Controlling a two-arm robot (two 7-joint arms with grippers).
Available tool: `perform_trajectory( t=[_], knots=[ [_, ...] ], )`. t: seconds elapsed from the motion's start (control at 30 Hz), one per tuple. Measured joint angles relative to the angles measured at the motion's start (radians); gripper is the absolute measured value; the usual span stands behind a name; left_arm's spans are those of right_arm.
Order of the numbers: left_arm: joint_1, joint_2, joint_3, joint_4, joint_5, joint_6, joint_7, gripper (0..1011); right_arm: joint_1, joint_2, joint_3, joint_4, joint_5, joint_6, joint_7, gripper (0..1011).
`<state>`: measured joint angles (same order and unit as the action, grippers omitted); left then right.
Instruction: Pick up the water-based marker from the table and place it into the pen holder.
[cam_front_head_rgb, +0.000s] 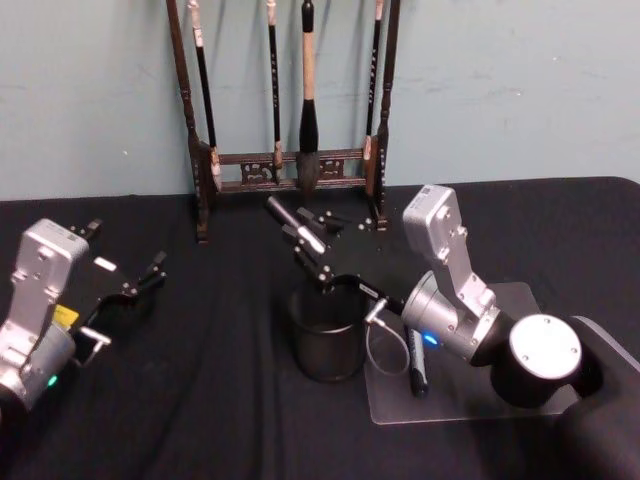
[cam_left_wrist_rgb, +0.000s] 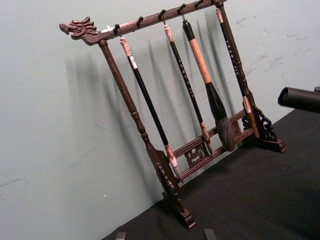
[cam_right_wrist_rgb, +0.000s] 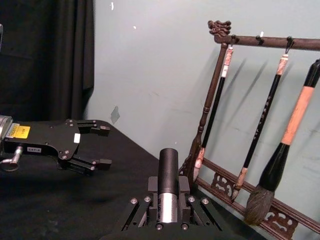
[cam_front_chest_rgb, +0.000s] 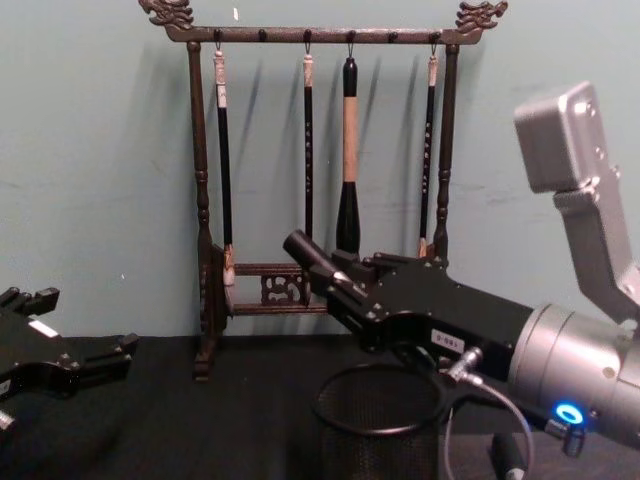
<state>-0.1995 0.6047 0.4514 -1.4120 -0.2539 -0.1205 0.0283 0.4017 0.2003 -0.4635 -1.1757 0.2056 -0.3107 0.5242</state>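
Observation:
The water-based marker (cam_front_head_rgb: 295, 228), with a black cap and a silver-grey barrel, is tilted up and away from me, and my right gripper (cam_front_head_rgb: 308, 250) is shut on it. It hangs just above and behind the rim of the pen holder (cam_front_head_rgb: 325, 355), a round black mesh cup. In the right wrist view the marker (cam_right_wrist_rgb: 168, 185) stands clamped between the fingers of the right gripper (cam_right_wrist_rgb: 168, 207). The chest view shows the marker (cam_front_chest_rgb: 312, 256) above the pen holder (cam_front_chest_rgb: 380, 435). My left gripper (cam_front_head_rgb: 140, 285) rests open at the table's left, away from both.
A dark wooden brush rack (cam_front_head_rgb: 290, 165) with hanging brushes stands at the back against the wall. To the right of the cup lies a clear plate (cam_front_head_rgb: 460, 405) with a dark pen (cam_front_head_rgb: 417, 365) on it. Black cloth covers the table.

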Motion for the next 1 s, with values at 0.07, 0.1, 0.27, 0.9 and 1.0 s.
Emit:
perform_trajectory(
  t=[0.07,0.1,0.27,0.9,1.0],
  knots=[
    [0.000,0.000,0.000,0.000,0.000,0.000,0.000,1009,0.003,-0.002,-0.003,0.007,0.000,0.000,0.001,238],
    [0.000,0.000,0.000,0.000,0.000,0.000,0.000,1009,0.005,-0.004,-0.005,0.010,0.000,0.000,0.001,239],
    [0.000,0.000,0.000,0.000,0.000,0.000,0.000,1009,0.012,-0.008,-0.011,0.030,0.003,0.000,0.004,239],
    [0.000,0.000,0.000,0.000,0.000,0.000,0.000,1009,0.034,-0.025,-0.018,0.094,0.021,-0.008,0.017,239],
    [0.000,0.000,0.000,0.000,0.000,0.000,0.000,1009,0.038,-0.028,-0.019,0.100,0.021,-0.011,0.017,239]
  ],
)
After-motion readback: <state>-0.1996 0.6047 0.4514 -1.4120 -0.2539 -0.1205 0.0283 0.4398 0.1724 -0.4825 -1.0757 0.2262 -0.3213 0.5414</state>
